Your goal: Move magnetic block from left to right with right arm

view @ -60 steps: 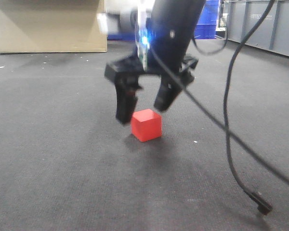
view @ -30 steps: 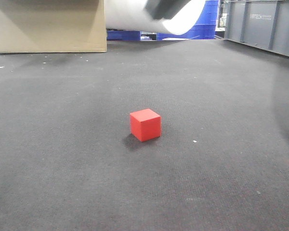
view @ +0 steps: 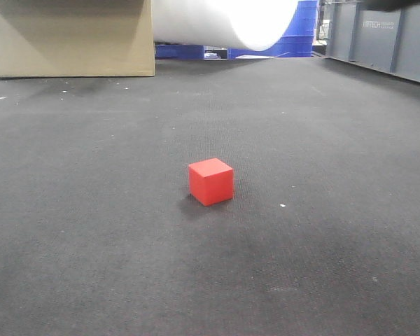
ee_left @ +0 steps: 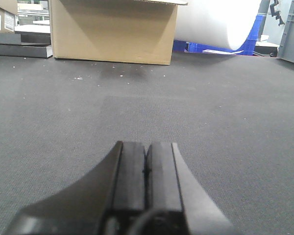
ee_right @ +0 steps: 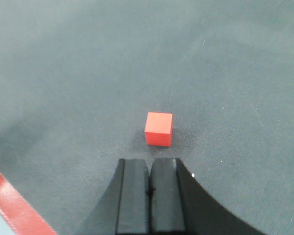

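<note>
The magnetic block [view: 211, 181], a small bright-red cube, rests alone on the dark grey mat in the front view. From the right wrist view the magnetic block [ee_right: 159, 129] lies on the mat a short way beyond my right gripper [ee_right: 150, 160], whose pads are shut together and hold nothing. That gripper is well above the mat, apart from the block. My left gripper [ee_left: 146, 143] is shut and empty, well above bare mat; no block shows in its view. Neither gripper appears in the front view.
A cardboard box [view: 70, 35] stands at the far left, with a white roll [view: 224, 21] and blue crates [view: 304, 28] behind. Grey bins [view: 378, 35] line the far right. A red strip [ee_right: 14, 205] edges the mat at the lower left of the right wrist view.
Earlier the right gripper stood open around the block. It has since risen out of the front view and shut. The block stays where it was.
</note>
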